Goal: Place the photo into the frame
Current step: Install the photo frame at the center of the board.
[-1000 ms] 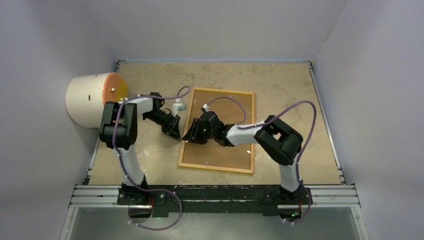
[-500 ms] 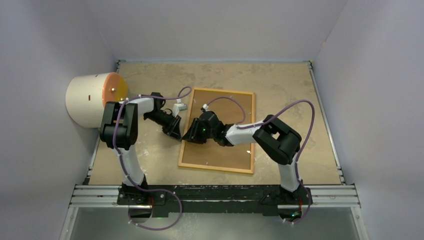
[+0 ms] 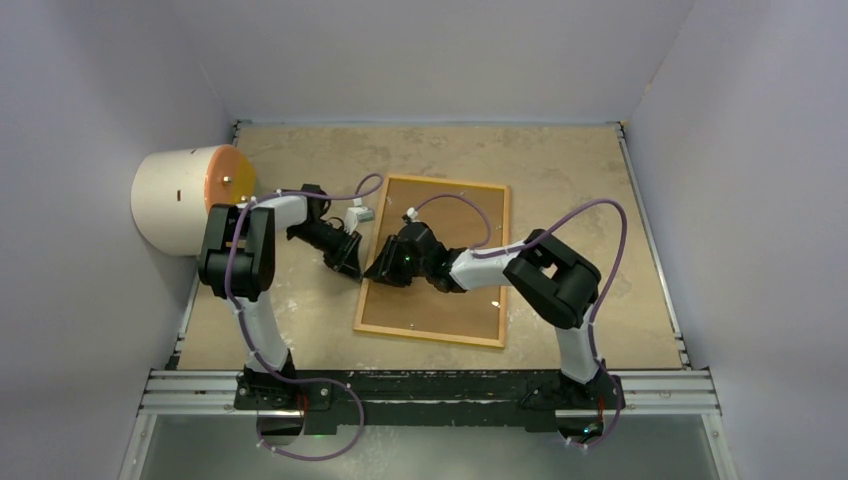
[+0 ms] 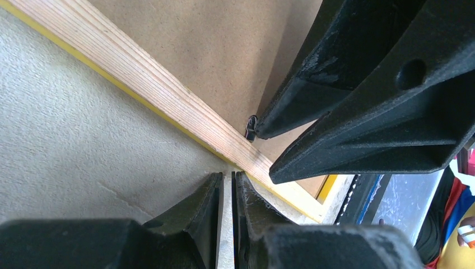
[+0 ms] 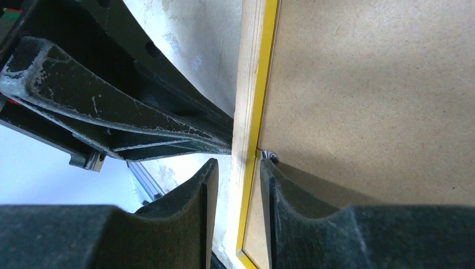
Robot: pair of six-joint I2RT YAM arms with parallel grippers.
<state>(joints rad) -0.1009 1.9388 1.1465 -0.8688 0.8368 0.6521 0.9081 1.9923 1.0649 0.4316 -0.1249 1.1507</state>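
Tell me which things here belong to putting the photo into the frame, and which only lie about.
For the job: the frame, back up; the backing board in it; the left hand and the right hand at its rim. No photo in view.
Lying about: the white drum with an orange face.

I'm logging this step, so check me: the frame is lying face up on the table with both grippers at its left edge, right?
No. The frame lies back up, not face up: the top external view shows its light wood rails around the brown backing board. Both the left gripper and the right gripper are at its left edge.
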